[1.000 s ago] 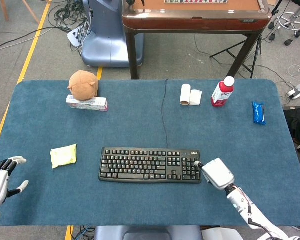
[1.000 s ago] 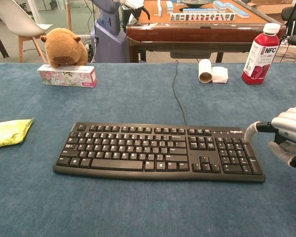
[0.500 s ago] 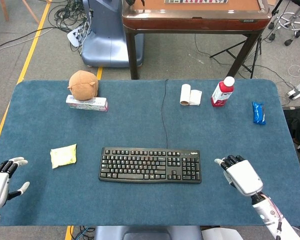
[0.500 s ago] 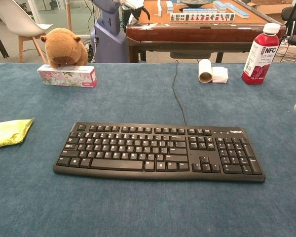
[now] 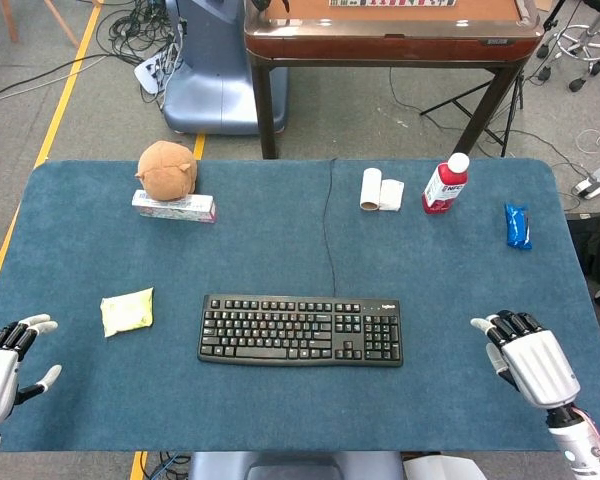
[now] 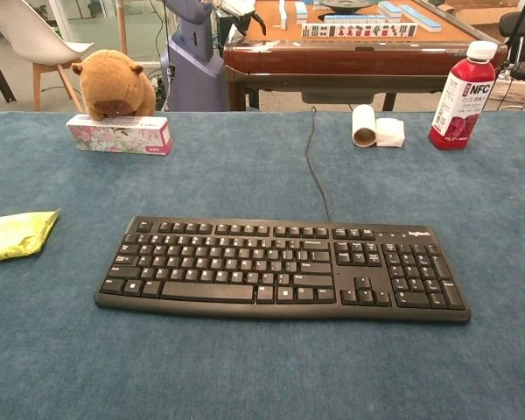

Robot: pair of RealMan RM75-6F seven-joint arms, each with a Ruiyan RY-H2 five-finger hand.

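Keyboard (image 5: 300,330) lies untouched near the front edge of the surface (image 5: 280,250).
Right hand (image 5: 533,360) and left hand (image 5: 2,365) hover with spread fingers, holding nothing; next probably one must reach to the keyboard.

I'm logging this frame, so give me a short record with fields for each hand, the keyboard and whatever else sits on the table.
left hand: open, near table corner, holds nothing
right hand: open, right of keyboard, apart from it
keyboard: black, centre, cable running to far edge
yellow packet: left of keyboard
plush toy: on tissue box
red bottle: upright, far right
blue packet: right edge
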